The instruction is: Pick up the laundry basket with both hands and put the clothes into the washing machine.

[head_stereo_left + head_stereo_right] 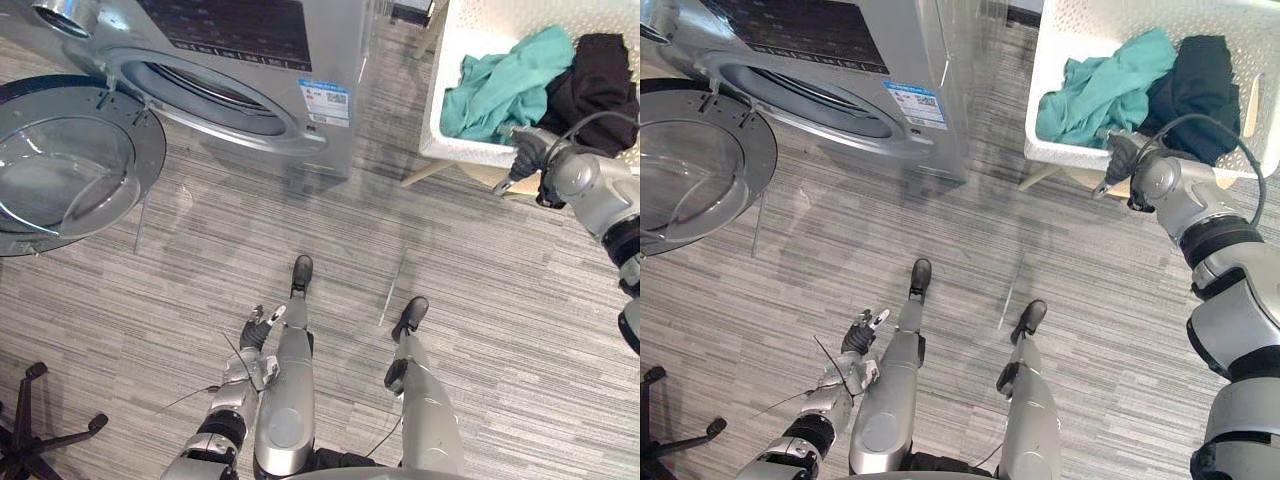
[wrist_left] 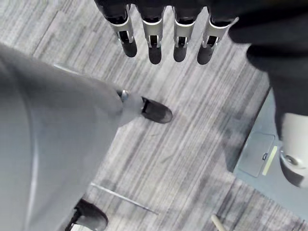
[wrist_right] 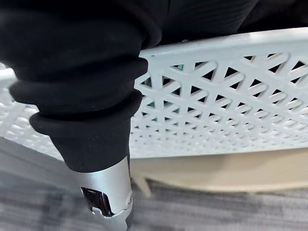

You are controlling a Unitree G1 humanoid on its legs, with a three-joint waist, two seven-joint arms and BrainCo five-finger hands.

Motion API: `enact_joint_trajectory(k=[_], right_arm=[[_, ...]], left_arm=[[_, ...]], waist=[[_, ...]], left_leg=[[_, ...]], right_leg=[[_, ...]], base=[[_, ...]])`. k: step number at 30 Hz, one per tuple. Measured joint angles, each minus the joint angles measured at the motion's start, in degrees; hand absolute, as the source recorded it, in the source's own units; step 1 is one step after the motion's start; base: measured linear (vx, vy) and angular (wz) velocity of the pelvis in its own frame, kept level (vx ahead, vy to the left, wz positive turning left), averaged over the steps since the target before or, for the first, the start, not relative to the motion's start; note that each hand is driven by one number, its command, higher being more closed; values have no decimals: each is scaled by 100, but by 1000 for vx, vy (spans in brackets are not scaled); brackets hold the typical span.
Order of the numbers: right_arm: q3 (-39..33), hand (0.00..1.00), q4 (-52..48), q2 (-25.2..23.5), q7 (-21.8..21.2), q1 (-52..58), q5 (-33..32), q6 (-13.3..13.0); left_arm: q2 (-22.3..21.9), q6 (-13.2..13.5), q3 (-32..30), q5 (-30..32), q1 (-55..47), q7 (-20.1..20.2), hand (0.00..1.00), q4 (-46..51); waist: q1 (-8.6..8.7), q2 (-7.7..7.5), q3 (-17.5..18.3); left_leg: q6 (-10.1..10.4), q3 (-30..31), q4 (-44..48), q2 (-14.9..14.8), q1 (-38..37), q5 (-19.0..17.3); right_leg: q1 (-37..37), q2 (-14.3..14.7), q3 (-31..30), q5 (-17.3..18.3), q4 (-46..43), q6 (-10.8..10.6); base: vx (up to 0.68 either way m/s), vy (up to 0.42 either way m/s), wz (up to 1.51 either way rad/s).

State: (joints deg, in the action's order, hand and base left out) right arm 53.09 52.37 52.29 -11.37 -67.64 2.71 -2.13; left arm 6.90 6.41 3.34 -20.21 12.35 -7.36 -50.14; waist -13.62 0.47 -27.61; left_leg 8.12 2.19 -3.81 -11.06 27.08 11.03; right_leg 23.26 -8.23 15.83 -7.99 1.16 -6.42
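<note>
Right eye view, right hand (image 1: pixel 1119 158) hovering at near rim of laundry basket (image 1: pixel 1048 70), perhaps touching, grasp not discernible, clothes (image 1: pixel 1102 90) lying inside, left hand (image 1: pixel 854 347) hanging low, fingers (image 2: pixel 155 41) straight, washing machine (image 1: pixel 840 75) standing apart.

Grey carpet (image 1: pixel 500 300), blk chair base (image 1: pixel 30 435), wood stand (image 3: pixel 216 171)

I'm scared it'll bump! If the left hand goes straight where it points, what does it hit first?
Probably the grey floor: the left hand points down at it, with nothing seen between.
</note>
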Motion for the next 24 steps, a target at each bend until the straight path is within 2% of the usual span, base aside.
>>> enact_joint_trajectory(k=[3,6,12,18,20,24], right_arm=[[196,0,-42,5,-264,60,-112,-8],[264,0,-87,5,-335,62,-110,-26],[87,0,72,3,-59,39,44,-186],[-429,0,556,-4,609,-94,670,-143],[-720,0,831,-12,999,-330,797,-45],[-1054,0,1144,-13,1400,-664,908,146]], left_arm=[[58,-42,65,0,3,109,0,1],[55,-70,115,0,3,124,0,-8],[57,-83,113,-2,2,115,0,-42],[51,-76,76,-60,-9,81,0,17],[19,-59,33,-73,-10,57,0,28],[-105,-25,-126,-161,-38,-43,0,188]], waist=[[10,-3,2],[13,-4,2],[8,-12,10],[-51,-7,13],[-67,-4,14],[-22,0,17]], left_leg=[[17,-15,0,0,-12,12],[20,-39,1,0,-26,14],[20,-64,-4,0,-42,14],[18,-83,-37,9,38,17],[0,-128,-71,14,115,40],[-2,-131,-145,28,152,102]], right_leg=[[-2,-1,-14,-5,4,-2],[-2,-1,-34,-12,12,-6],[3,-3,-70,-13,29,-7],[89,-8,-106,-90,98,-24],[205,-11,-156,-137,120,-22],[251,-24,-142,-152,162,-34]], base=[[0,0,-1],[8,-2,-4],[6,-1,-2],[-5,3,-3],[-28,18,-11],[-5,4,-1]])
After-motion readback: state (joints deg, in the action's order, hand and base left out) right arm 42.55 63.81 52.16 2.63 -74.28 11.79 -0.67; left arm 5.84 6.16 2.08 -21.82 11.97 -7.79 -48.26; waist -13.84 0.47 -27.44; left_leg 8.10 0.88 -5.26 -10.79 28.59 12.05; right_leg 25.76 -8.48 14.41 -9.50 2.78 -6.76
